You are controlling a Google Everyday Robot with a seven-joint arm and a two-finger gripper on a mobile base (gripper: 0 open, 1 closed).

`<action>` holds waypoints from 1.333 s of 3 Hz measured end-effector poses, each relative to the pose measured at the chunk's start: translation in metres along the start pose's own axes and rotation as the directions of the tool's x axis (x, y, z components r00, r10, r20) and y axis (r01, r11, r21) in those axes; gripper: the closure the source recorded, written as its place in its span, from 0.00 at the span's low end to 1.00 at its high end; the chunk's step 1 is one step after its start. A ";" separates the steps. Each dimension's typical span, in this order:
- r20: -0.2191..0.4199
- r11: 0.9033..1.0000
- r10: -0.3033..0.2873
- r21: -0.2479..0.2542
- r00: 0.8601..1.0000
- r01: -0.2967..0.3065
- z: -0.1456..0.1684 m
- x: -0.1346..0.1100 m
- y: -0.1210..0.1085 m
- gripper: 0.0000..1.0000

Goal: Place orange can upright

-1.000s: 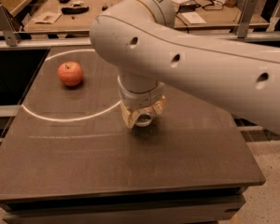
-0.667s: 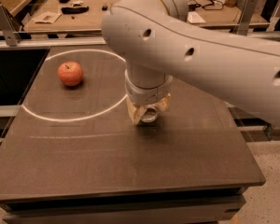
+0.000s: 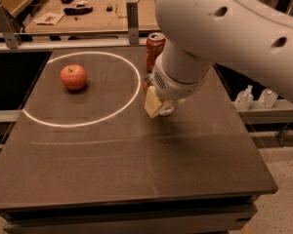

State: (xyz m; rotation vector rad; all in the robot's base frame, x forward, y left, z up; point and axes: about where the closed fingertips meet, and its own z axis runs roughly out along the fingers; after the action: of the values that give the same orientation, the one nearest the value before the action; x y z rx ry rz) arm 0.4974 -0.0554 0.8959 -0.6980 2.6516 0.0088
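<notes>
— Where is the orange can (image 3: pixel 168 110)?
— Just 1 o'clock of the table's (image 3: pixel 136 179) middle, mostly hidden inside the gripper (image 3: pixel 159 108), whose fingers are closed on it.
— Nearby?
— A red can (image 3: pixel 155 45) at its 12 o'clock, an apple (image 3: pixel 73 77) at 10.

Table (image 3: pixel 136 179), front of the room, with these on or over it:
- Ring marking (image 3: pixel 138 84): left rear part of the top.
- Apple (image 3: pixel 73 77): inside the ring, left of its middle.
- Upright can (image 3: pixel 155 48): rear edge, just outside the ring to the right, behind the arm (image 3: pixel 224 38).
- Gripper (image 3: pixel 158 108): low over the table's middle, just right of the ring.
- Orange can (image 3: pixel 168 109): at the gripper, mostly hidden.

Two small bottles (image 3: pixel 244 99): on a ledge to the right of the table.
Workbench (image 3: pixel 97 11): behind the table.
</notes>
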 end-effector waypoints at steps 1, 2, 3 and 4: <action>0.077 0.993 -0.068 -0.089 0.995 0.075 -0.011 -0.003 -0.003 1.00; 0.168 0.972 -0.080 -0.204 0.982 0.114 -0.009 -0.006 -0.005 1.00; 0.249 0.911 -0.101 -0.366 0.963 0.190 -0.014 -0.002 0.020 1.00; 0.313 0.809 -0.180 -0.493 0.933 0.321 -0.029 0.012 0.060 1.00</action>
State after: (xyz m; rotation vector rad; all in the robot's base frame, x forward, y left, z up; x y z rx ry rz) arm 0.4480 -0.0117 0.9124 -1.1401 2.2851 0.7477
